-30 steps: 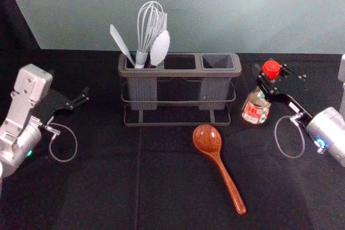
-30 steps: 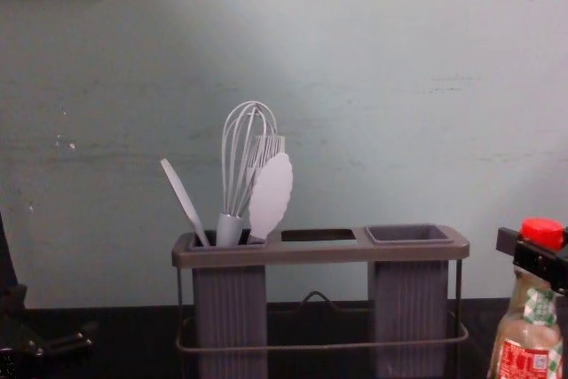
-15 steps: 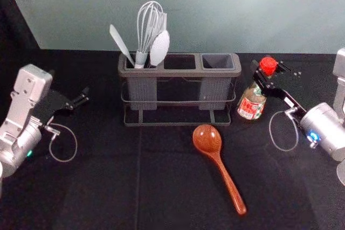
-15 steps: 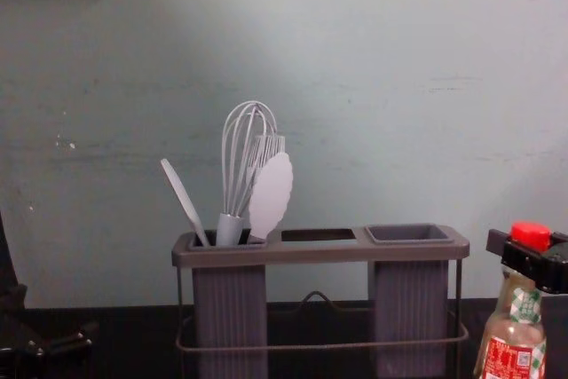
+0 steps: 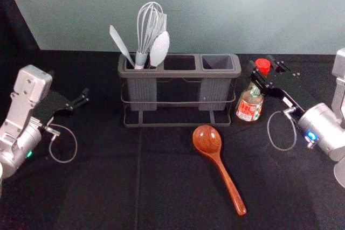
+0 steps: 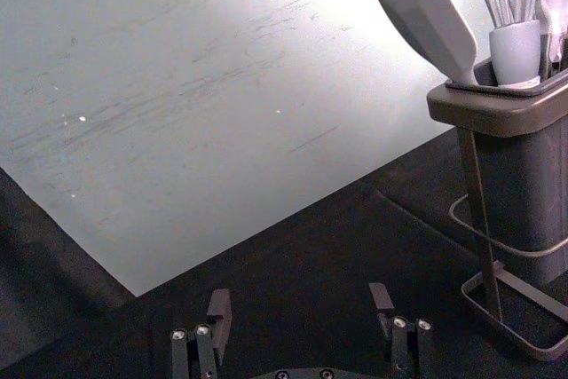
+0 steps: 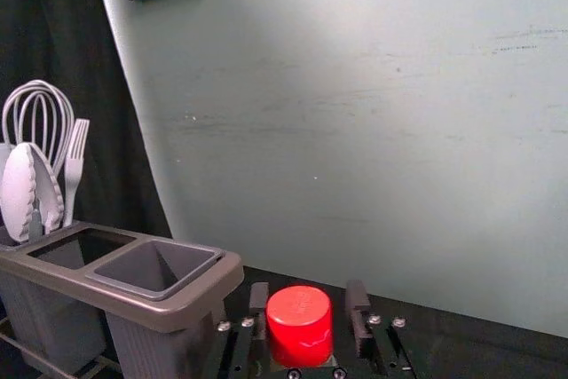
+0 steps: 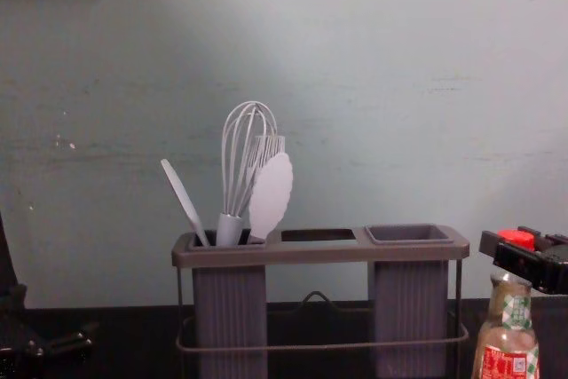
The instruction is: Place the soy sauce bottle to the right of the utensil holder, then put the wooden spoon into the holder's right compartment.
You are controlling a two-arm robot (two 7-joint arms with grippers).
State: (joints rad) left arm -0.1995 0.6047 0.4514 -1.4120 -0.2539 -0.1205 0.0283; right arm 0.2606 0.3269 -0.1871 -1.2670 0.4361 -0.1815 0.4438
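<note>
- Right gripper (image 5: 262, 62): at the soy sauce bottle's top, right of the holder. Fingers parted around the red cap (image 7: 300, 326), with a visible gap on one side; not clamped.
- Soy sauce bottle (image 5: 249, 110): roughly upright, just right of the utensil holder (image 5: 180, 72). Can't tell if its base bears fully on the table.
- Wooden spoon (image 5: 207, 139): lying on the table, near side of the holder, bowl toward it, handle running near and right.
- Left gripper (image 5: 82, 98): parked left of the holder, fingers wide.
- Whisk (image 5: 150, 25): in the holder's left compartment.
</note>
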